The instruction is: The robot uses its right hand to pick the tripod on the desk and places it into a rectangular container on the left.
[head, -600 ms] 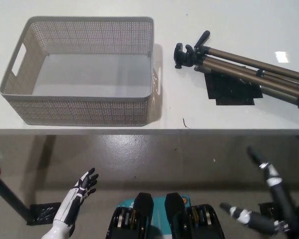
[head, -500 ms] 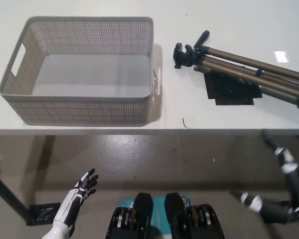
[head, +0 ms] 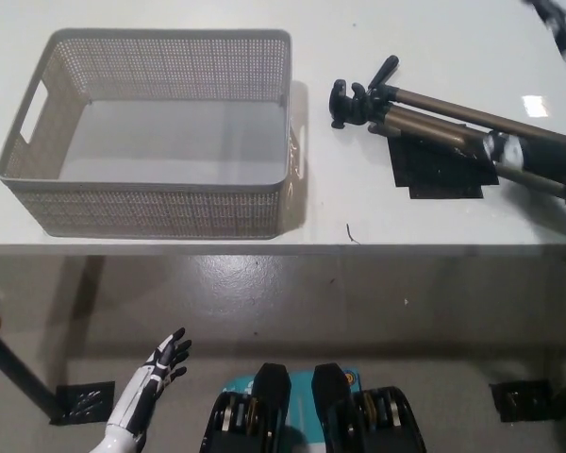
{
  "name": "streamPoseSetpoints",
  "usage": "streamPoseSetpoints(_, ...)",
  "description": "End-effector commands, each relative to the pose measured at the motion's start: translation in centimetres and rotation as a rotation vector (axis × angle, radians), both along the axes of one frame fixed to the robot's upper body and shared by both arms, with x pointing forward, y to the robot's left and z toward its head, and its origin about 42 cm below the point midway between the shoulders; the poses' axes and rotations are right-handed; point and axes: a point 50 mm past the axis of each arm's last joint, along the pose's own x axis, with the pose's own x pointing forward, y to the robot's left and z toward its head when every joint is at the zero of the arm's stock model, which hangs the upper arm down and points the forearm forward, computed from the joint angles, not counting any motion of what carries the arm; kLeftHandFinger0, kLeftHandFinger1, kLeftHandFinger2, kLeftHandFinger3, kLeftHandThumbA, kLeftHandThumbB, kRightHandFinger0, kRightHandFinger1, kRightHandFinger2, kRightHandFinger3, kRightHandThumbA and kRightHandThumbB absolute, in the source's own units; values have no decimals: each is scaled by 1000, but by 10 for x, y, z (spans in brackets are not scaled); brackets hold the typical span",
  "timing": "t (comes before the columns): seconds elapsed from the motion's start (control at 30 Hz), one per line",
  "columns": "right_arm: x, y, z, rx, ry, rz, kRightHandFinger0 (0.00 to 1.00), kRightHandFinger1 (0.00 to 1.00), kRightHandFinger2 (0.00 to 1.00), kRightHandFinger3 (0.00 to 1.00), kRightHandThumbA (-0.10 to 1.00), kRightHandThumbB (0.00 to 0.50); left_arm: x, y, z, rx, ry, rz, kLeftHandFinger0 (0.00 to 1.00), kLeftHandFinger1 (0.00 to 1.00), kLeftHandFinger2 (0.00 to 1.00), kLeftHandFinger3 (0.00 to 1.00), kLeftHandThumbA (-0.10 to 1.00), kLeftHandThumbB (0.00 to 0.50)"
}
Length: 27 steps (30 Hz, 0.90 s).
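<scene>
A folded tripod [head: 434, 118] lies on the white desk [head: 358, 38] over a black patch [head: 439, 170], right of an empty mesh basket [head: 151, 203]. The black right hand [head: 538, 151] hovers over its legs, fingers spread. The white left hand [head: 160, 363] hangs low, open.

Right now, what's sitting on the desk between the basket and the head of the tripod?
Nothing: in the head view, only bare white desk separates the basket from the tripod head. The black patch lies under the legs, further right.
</scene>
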Motion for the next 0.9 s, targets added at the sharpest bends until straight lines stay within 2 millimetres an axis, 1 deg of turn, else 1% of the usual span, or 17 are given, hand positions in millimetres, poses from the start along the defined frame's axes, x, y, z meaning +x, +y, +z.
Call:
streamPoseSetpoints(0.0,74,8,88,-202,173,-209,1000,1000,1000,1000,995,431,5,0,13,2,-119,-53,1000,1000,1000,1000,1000,500)
streamPoseSetpoints(0.03,81,11,92,-195,191,-211,1000,1000,1000,1000,990,445,5,0,14,0,-122,-53,1000,1000,1000,1000,1000,500)
streamPoseSetpoints(0.07,91,14,96,-207,208,-223,1000,1000,1000,1000,1000,479,5,1,14,5,-112,-56,1000,1000,1000,1000,1000,500)
streamPoseSetpoints(0.1,98,16,98,-209,220,-229,1000,1000,1000,1000,1000,495,5,2,14,6,-110,-56,1000,1000,1000,1000,1000,500)
streamPoseSetpoints(0.23,131,24,96,-251,306,-304,1000,1000,1000,1000,1000,483,-1,6,11,9,-95,-34,1000,1000,1000,1000,1000,500)
streamPoseSetpoints(0.3,152,26,92,-266,368,-350,1000,1000,1000,1000,999,496,-4,6,11,4,-99,-33,1000,1000,1000,1000,1000,500)
streamPoseSetpoints(0.43,172,28,77,-270,463,-400,1000,1000,1000,1000,1000,500,-6,6,11,-2,-99,-35,1000,1000,1000,1000,1000,500)
streamPoseSetpoints(0.5,177,30,69,-282,490,-420,1000,1000,1000,1000,1000,479,-6,6,11,-3,-99,-37,1000,1000,1000,1000,1000,500)
streamPoseSetpoints(0.57,182,37,55,-271,549,-425,1000,1000,1000,1000,1000,461,-6,8,10,1,-101,-33,1000,1000,1000,1000,1000,500)
streamPoseSetpoints(0.6,184,37,45,-253,585,-430,1000,1000,1000,1000,1000,458,-6,8,11,-1,-101,-37,1000,1000,1000,1000,1000,500)
streamPoseSetpoints(0.67,187,37,35,-242,607,-432,1000,1000,1000,1000,1000,459,-2,11,13,3,-105,-39,1000,1000,1000,1000,1000,500)
streamPoseSetpoints(0.7,188,38,12,-236,657,-452,1000,1000,1000,1000,1000,467,-5,10,11,2,-98,-37,1000,1000,1000,1000,1000,500)
streamPoseSetpoints(0.73,188,39,2,-223,682,-452,1000,1000,1000,1000,1000,460,-5,10,10,4,-96,-38,1000,1000,1000,1000,1000,500)
streamPoseSetpoints(0.77,187,40,-20,-204,728,-443,1000,1000,1000,1000,1000,448,-6,10,8,3,-92,-42,1000,1000,1000,1000,1000,500)
streamPoseSetpoints(0.8,188,40,-22,-202,732,-442,1000,1000,1000,1000,1000,449,-6,10,8,2,-92,-43,1000,1000,1000,1000,1000,500)
streamPoseSetpoints(0.83,187,40,-37,-198,770,-443,1000,1000,1000,1000,1000,451,-8,10,7,-2,-87,-41,1000,1000,1000,1000,1000,500)
streamPoseSetpoints(0.87,184,38,-58,-139,841,-426,1000,1000,1000,1000,997,457,-8,11,6,-6,-91,-48,1000,1000,1000,1000,1000,500)
